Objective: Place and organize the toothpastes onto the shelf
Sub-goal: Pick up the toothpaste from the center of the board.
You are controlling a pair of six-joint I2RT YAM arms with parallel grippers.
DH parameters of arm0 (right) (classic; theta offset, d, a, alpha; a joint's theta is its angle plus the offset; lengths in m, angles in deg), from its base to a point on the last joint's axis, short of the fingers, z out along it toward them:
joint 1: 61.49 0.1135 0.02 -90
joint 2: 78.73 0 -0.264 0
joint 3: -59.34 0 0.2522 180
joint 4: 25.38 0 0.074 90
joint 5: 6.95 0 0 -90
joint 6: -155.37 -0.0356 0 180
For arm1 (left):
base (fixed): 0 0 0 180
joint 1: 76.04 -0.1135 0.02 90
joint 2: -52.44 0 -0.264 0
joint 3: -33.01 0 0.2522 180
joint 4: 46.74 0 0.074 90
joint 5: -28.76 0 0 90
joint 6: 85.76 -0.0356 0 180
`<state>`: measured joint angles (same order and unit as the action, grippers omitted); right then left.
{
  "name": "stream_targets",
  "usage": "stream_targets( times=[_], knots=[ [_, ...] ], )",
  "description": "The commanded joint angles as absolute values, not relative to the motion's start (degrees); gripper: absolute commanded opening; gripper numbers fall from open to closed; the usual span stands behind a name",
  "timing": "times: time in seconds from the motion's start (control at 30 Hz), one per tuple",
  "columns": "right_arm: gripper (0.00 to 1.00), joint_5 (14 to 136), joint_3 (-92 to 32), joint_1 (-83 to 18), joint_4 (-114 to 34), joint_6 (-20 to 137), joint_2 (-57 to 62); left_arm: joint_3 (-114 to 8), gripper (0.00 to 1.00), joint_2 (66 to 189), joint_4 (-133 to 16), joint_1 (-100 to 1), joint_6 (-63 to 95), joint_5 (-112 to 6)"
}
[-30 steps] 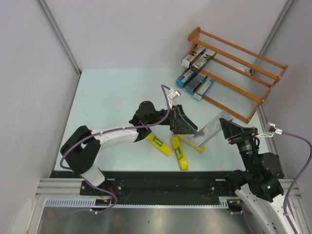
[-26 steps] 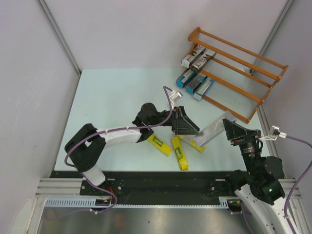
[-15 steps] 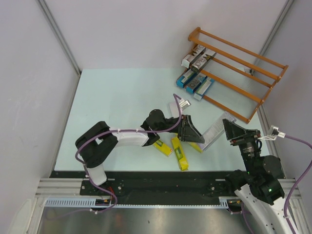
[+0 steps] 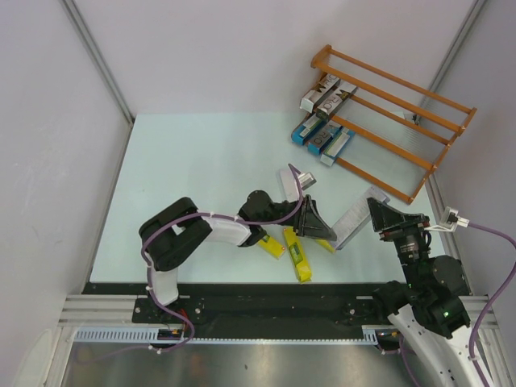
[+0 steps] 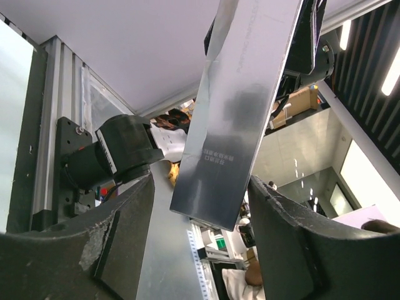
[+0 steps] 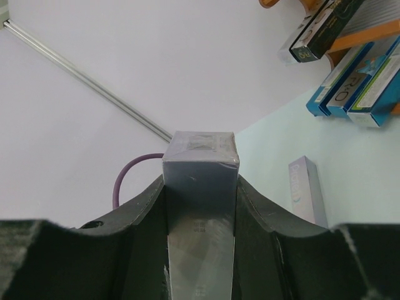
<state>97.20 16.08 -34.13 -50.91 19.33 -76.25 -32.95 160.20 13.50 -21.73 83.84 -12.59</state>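
My right gripper (image 4: 379, 213) is shut on a silver toothpaste carton (image 4: 353, 216), held slanted above the table; in the right wrist view its taped end (image 6: 200, 147) sticks out between the fingers. My left gripper (image 4: 321, 228) reaches across to that carton's low end. The left wrist view shows this end (image 5: 215, 187) between my open fingers (image 5: 125, 244), with a gap on the left side. Three yellow toothpastes (image 4: 296, 254) lie under the left gripper. Another silver toothpaste (image 4: 288, 179) lies on the table. The orange shelf (image 4: 403, 89) stands far right, holding silver-black cartons (image 4: 326, 93) and blue ones (image 4: 320, 135).
White walls close in the pale table (image 4: 185, 177) on the left, back and right. A black rail (image 4: 266, 302) runs along the near edge by both arm bases. The left arm's purple cable (image 4: 282, 205) loops above its wrist.
The left gripper has swung right and toward the near edge onto the held carton's low end, and its jaws have narrowed. The right gripper and its carton have barely moved.
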Motion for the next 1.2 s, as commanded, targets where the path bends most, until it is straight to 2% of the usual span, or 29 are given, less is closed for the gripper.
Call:
stream_targets(
  times=[0.0,0.3,0.43,0.57,0.67,0.7,0.9,1.1,1.17],
  knots=[
    [0.22,97.55,14.99,-34.24,-44.5,18.35,-76.89,-31.73,0.66,160.63,31.78,-21.28,84.66,-12.28],
    [0.22,97.28,15.08,-34.24,-44.32,18.27,-76.89,-31.28,0.55,163.18,37.14,-20.05,87.65,-12.98],
    [0.22,97.2,14.99,-34.24,-44.24,18.35,-76.98,-31.72,0.4,163.18,38.29,-19.52,87.92,-12.64],
    [0.23,97.46,15.08,-34.24,-44.59,18.53,-76.89,-30.94,0.33,161.86,37.94,-19.78,87.13,-12.98],
    [0.31,98.07,14.99,-34.33,-45.2,18.44,-76.89,-30.23,0.29,160.72,36.27,-20.75,86.16,-13.16],
    [0.39,98.34,14.99,-34.33,-45.46,18.35,-76.89,-29.88,0.29,160.37,36.09,-21.1,86.07,-13.42],
    [0.69,101.06,14.99,-34.24,-47.49,18.79,-76.89,-26.81,0.19,157.82,34.16,-25.67,86.24,-13.6],
    [0.89,103.61,14.99,-34.24,-49.24,19.85,-76.8,-25.66,0.13,154.49,28.28,-29.89,84.4,-12.11],
    [0.93,104.49,14.91,-34.24,-49.77,20.46,-76.8,-26.27,0.11,153.52,23.82,-30.77,82.21,-11.49]
  ],
)
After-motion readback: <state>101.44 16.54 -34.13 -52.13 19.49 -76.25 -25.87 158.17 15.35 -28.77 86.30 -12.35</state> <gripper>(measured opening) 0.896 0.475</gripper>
